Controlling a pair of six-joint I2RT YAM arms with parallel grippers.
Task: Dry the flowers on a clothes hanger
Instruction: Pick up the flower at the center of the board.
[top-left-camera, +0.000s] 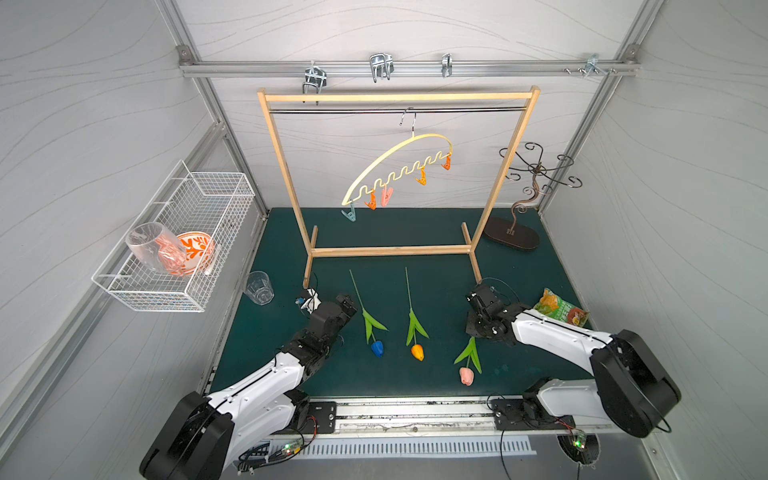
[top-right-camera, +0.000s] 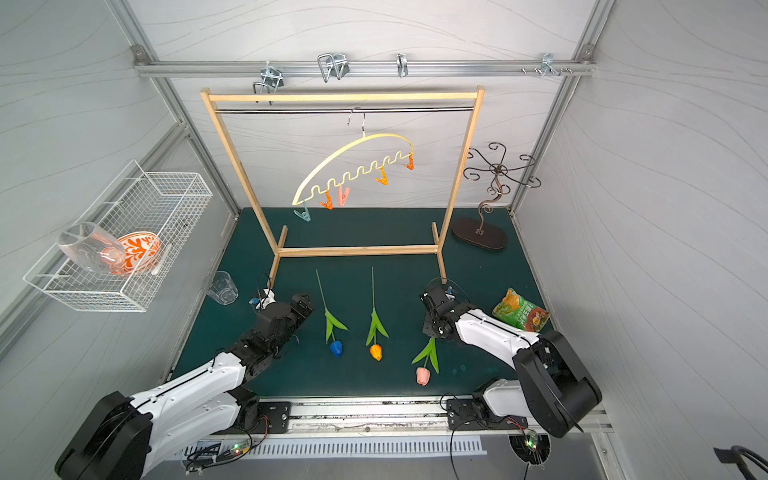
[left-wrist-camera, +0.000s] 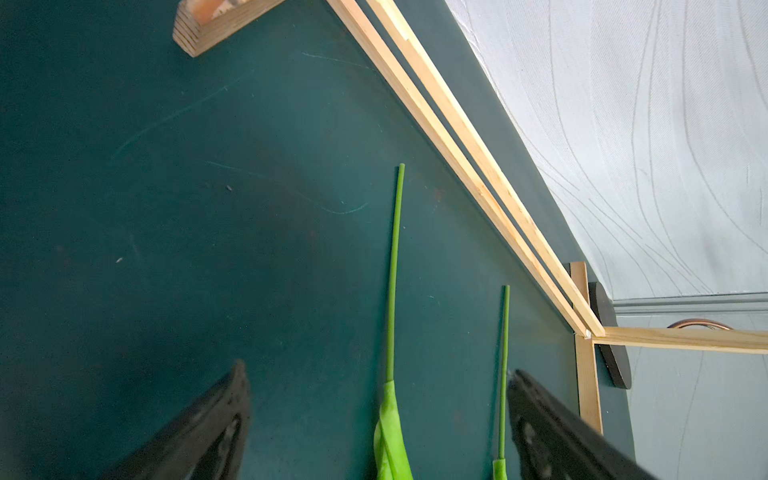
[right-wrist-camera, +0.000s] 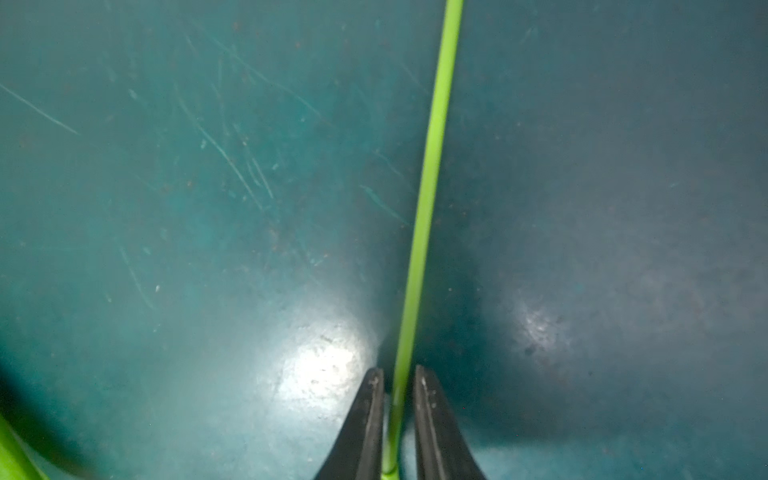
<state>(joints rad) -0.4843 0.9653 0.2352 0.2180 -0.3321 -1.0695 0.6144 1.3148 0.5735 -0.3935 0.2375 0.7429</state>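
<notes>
Three flowers (top-left-camera: 415, 328) flat on scuffed green mat (top-left-camera: 374, 232) near 6 o'clock, thin smooth stems toward 12, blue, orange and pale pink heads toward 6; pale yellow clothes hanger (top-left-camera: 405, 169) hanging tilted from wooden rack (top-left-camera: 392, 97) at 12. Right gripper (right-wrist-camera: 398, 374) with jaws a slit apart around pink flower's stem, pinch impossible to tell; left gripper (left-wrist-camera: 378, 370) spread wide, clear of blue flower's stem.

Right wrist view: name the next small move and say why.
Probably close the right gripper fully on the pink tulip's stem: its jaws straddle the stem with slim gaps seemingly showing, and the stem lies flat on the mat.
</notes>
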